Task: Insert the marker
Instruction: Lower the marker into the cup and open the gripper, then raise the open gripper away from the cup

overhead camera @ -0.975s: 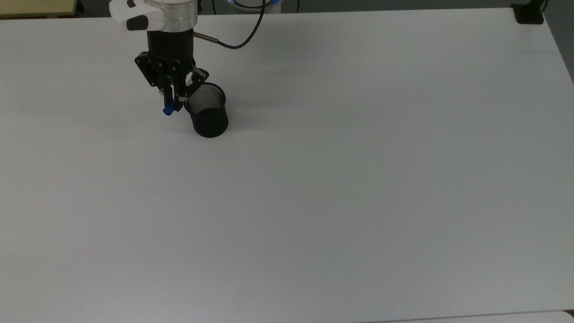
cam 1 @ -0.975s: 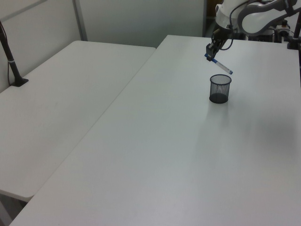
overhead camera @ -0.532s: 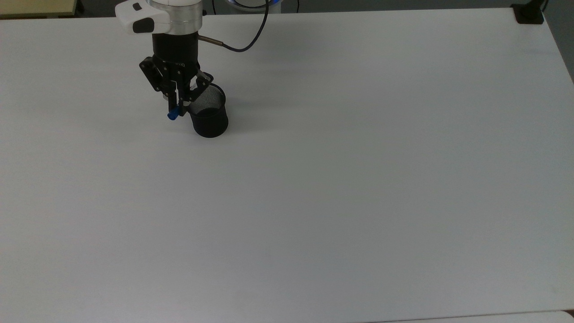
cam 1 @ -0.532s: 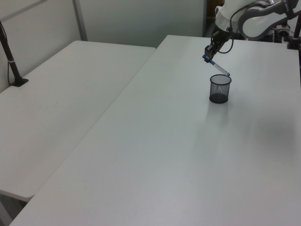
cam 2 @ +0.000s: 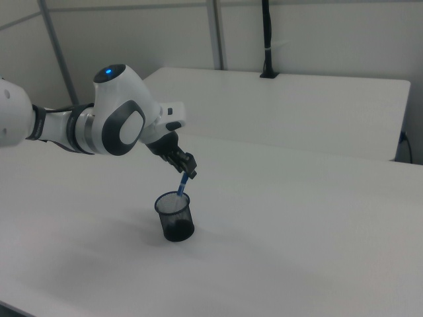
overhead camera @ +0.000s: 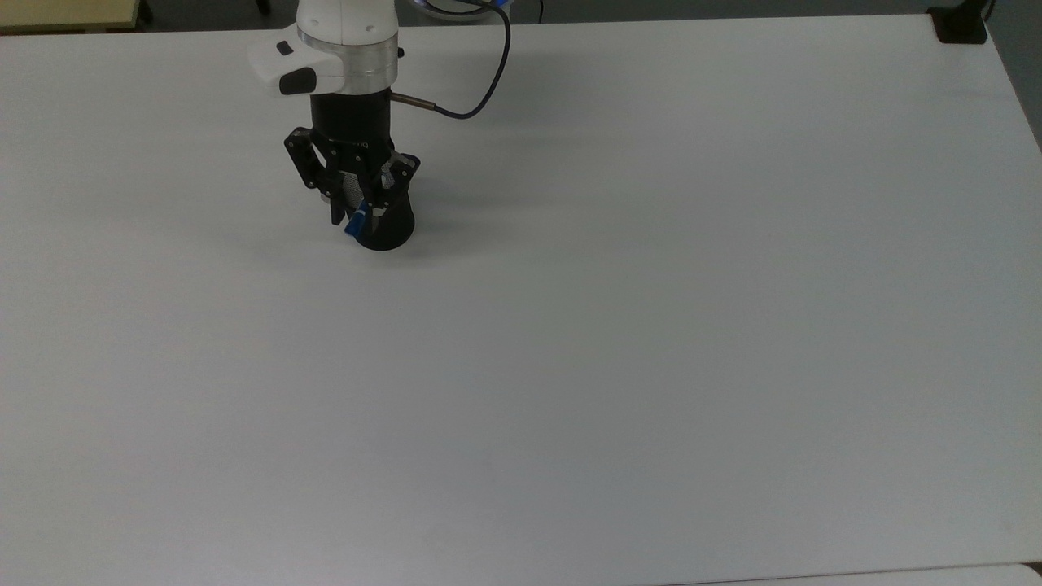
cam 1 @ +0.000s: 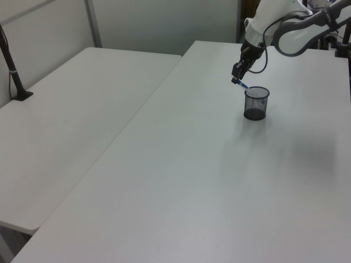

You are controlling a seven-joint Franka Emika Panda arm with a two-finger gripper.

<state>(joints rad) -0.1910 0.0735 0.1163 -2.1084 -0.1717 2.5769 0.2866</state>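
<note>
In the top view, the gripper (overhead camera: 356, 213) hangs directly over the black mesh cup (overhead camera: 389, 233) near the table's (overhead camera: 619, 325) upper left, its black fingers opening to release the marker (overhead camera: 355, 225), whose blue cap pokes out just below the fingertips. The cup's mouth is mostly covered by the gripper, with only its lower wall and base showing on the top view's right of the cap. A dark cable (overhead camera: 472, 89) loops off the wrist toward the table's far edge.

In the left view, the gripper (cam 1: 237, 77) sits just up and to the left view's left of the mesh cup (cam 1: 256, 103). The marker (cam 1: 243, 85) slants down from the fingers toward the left view's right, its lower end inside the cup.

In the right view, the arm (cam 2: 99, 125) reaches in from the right view's left, and the gripper (cam 2: 187, 170) is letting go of the marker's upper part. The marker tilts slightly, its lower end dipping just inside the rim of the mesh cup (cam 2: 176, 216), on the side toward the right view's right. The cup stands upright on the white table (cam 2: 297, 244), with a second white table (cam 2: 297, 105) behind.
</note>
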